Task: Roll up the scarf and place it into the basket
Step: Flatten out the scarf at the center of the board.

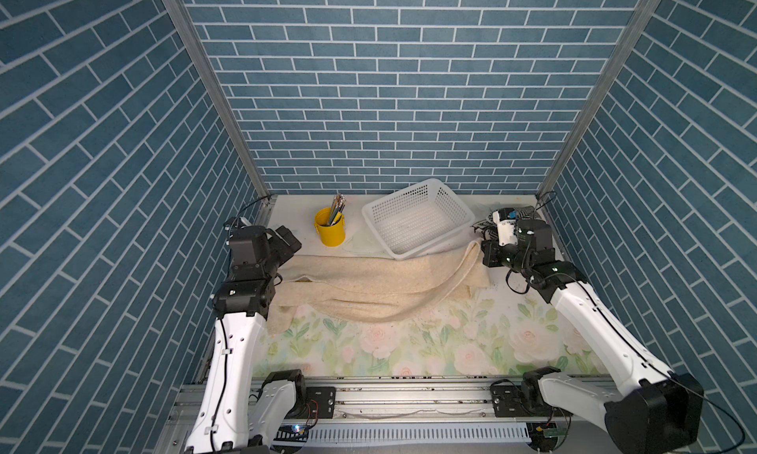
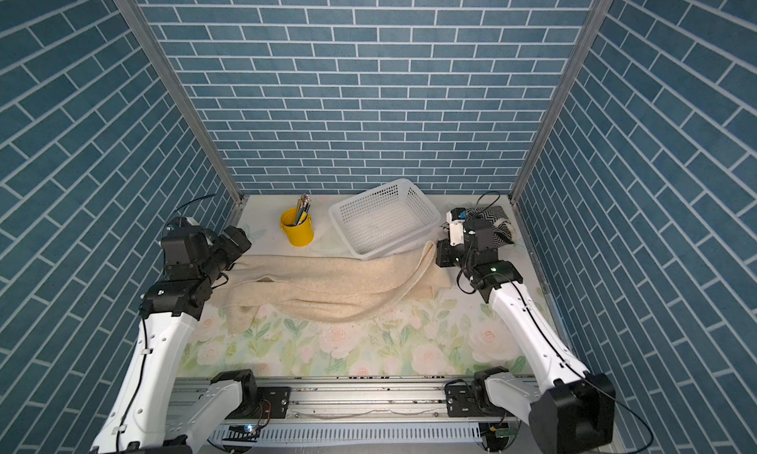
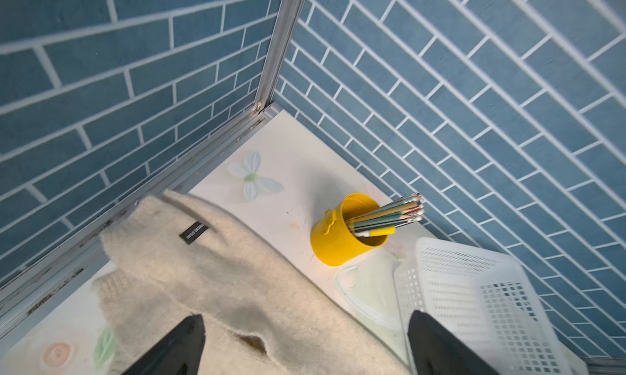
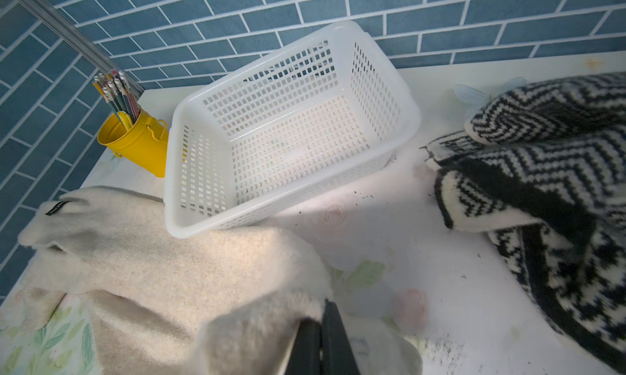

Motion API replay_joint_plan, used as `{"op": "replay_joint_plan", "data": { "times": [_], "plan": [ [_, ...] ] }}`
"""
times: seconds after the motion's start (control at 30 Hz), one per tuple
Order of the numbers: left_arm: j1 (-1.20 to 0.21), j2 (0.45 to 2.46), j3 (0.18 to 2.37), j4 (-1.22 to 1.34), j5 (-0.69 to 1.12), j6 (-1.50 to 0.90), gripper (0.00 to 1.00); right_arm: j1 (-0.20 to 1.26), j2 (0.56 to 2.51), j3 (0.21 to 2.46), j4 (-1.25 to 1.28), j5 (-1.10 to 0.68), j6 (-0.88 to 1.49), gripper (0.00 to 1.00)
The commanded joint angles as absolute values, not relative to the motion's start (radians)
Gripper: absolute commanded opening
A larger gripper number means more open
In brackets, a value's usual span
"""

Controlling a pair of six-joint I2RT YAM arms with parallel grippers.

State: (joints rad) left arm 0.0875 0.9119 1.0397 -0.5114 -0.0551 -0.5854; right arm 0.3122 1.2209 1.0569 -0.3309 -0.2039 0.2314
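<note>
L gripper (image 3: pixel 306 318) spread wide above scarf (image 1: pixel 360 284), R gripper (image 4: pixel 323 310) clamped on scarf edge

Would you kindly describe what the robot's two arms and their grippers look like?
Both the left arm and right arm have smooth white shells with boxy black joints; a thin black cable runs along each. The left gripper and right gripper have plain black tapered fingers.

Your top views are evenly lit from above, with the walls (image 1: pixel 82 144) bending at the edges. In the left wrist view the scarf (image 3: pixel 203 271) is fairly sharp. In the right wrist view the basket (image 4: pixel 271 78) glares white; the near scarf is unfocused.
</note>
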Motion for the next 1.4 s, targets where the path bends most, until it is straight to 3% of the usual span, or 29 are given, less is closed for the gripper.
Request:
{"op": "replay_joint_plan", "data": {
  "times": [0.0, 0.2, 0.27, 0.3, 0.37, 0.43, 0.73, 0.87, 1.37],
  "plan": [
    [0.095, 0.915, 1.059, -0.546, -0.033, -0.56, 1.0, 0.364, 1.224, 1.214, -0.32, -0.237, 0.166, 0.0],
    [0.095, 0.909, 1.005, -0.493, -0.015, -0.564, 1.0, 0.43, 0.938, 1.048, -0.737, 0.004, 0.268, 0.03],
    [0.095, 0.933, 1.0, -0.468, 0.008, -0.569, 1.0, 0.436, 0.851, 1.003, -0.85, 0.061, 0.352, 0.47],
    [0.095, 0.95, 1.002, -0.455, 0.03, -0.573, 1.0, 0.436, 0.811, 0.993, -0.88, 0.087, 0.388, 0.6],
    [0.095, 0.981, 1.007, -0.428, 0.059, -0.581, 1.0, 0.436, 0.771, 0.989, -0.904, 0.163, 0.424, 0.78],
    [0.095, 0.995, 1.007, -0.401, 0.08, -0.591, 1.0, 0.435, 0.786, 0.989, -0.905, 0.245, 0.419, 0.84],
    [0.093, 0.982, 0.914, -0.338, 0.199, -0.595, 1.0, 0.33, 1.059, 0.875, -0.622, 0.218, 0.365, 0.87],
    [0.092, 0.98, 0.895, -0.348, 0.239, -0.563, 1.0, 0.227, 1.162, 0.778, -0.49, 0.082, 0.391, 0.79],
    [0.091, 1.051, 0.897, -0.291, 0.282, -0.535, 1.0, 0.219, 1.286, 0.525, -0.212, -0.208, 0.547, 0.61]
  ]
}}
